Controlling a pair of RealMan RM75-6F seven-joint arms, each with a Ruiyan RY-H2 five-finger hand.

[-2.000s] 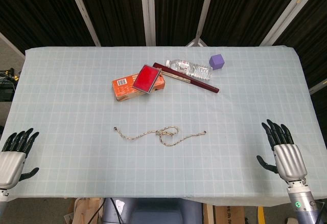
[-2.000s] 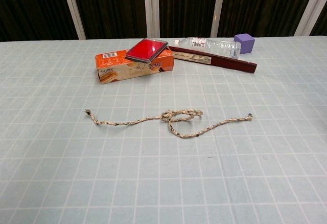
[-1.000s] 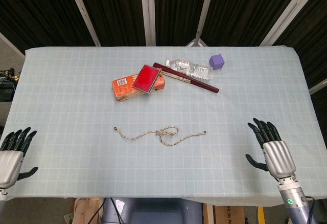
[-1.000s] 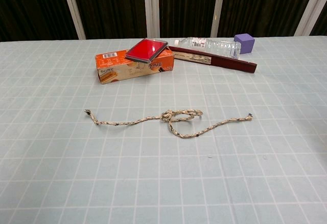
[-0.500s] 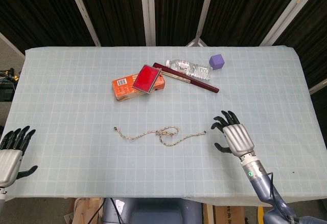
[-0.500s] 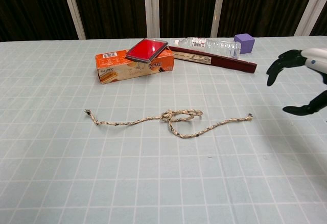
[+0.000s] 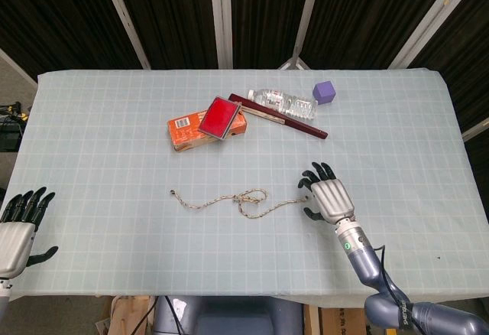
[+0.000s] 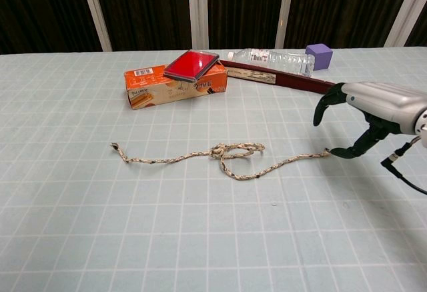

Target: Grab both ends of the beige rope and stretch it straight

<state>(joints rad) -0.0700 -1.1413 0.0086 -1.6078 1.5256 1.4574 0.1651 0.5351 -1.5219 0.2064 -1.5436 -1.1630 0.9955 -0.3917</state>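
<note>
The beige rope (image 7: 238, 200) (image 8: 223, 157) lies on the table in a wavy line with a loose loop near its middle. Its left end (image 8: 115, 147) lies bare on the cloth. My right hand (image 7: 328, 198) (image 8: 370, 113) hovers over the rope's right end (image 8: 325, 151), fingers apart and curved downward, thumb tip close beside the end; it holds nothing. My left hand (image 7: 17, 232) rests at the near left table edge, fingers spread, far from the rope. It does not show in the chest view.
Behind the rope stand an orange box (image 7: 195, 131) with a red case (image 7: 218, 115) on it, a dark red flat stick (image 7: 279, 118), a clear bottle (image 7: 284, 103) and a purple cube (image 7: 325, 92). The table (image 7: 92, 144) wears a checked pale cloth.
My right hand has moved left from the near right table edge to the rope's right end. The left hand has barely moved. The rope lies as before.
</note>
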